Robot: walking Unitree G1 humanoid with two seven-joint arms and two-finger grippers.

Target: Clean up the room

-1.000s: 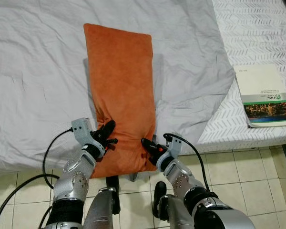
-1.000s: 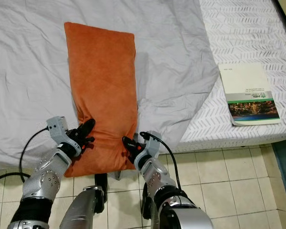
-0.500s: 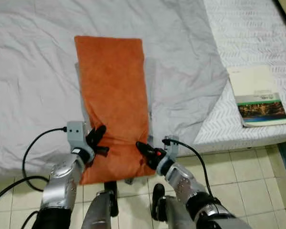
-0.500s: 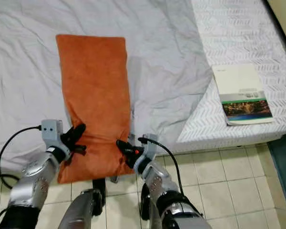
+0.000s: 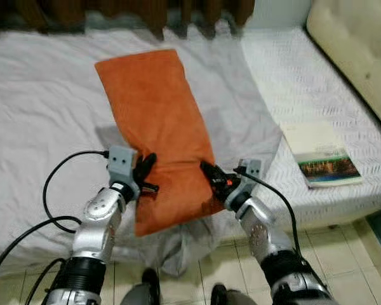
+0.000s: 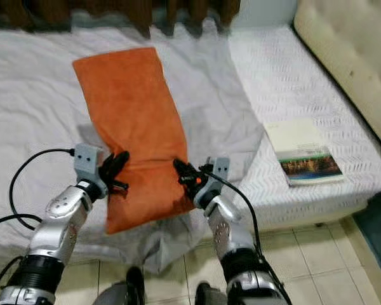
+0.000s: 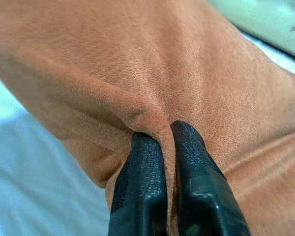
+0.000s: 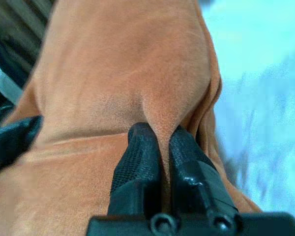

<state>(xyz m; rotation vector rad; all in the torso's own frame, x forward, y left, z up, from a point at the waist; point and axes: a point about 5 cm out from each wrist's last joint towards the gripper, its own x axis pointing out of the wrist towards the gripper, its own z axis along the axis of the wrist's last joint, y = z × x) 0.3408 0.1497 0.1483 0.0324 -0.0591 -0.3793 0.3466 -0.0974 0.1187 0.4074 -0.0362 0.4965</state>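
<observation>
Where the orange pillow (image 5: 157, 127) is held up above the bed (image 5: 38, 108), we log its long axis running away from us toward the dark curtain (image 5: 146, 13) at the bed's far side, leaning a little to our left at that far end. Its near end is raised off the grey sheet (image 5: 44, 133) bunched below it.

Item 1, left gripper (image 5: 144, 175): at the pillow's near left edge, jaws pressed together on a pinched ridge of orange fabric; the left wrist view shows the fold caught between the two black fingers (image 7: 140, 187).

Item 2, right gripper (image 5: 209, 176): at the pillow's near right edge, jaws likewise clamped on a raised pleat of the cover, fingers (image 8: 137, 157) either side of it.

Both grips sit at the near end, about level with each other, so neither arm is clearly nearer. We judge any coming move to turn on this: most of the pillow's length lies beyond the jaws, so pushing forward would carry it up the bed along its own axis.

Item 3, booklet (image 5: 317, 155): on the white patterned mattress (image 5: 286, 82), well to the right of the pillow. Pale cover with a green band and a photograph along its near end; the print is too small for us to read. No other writing is legible.
</observation>
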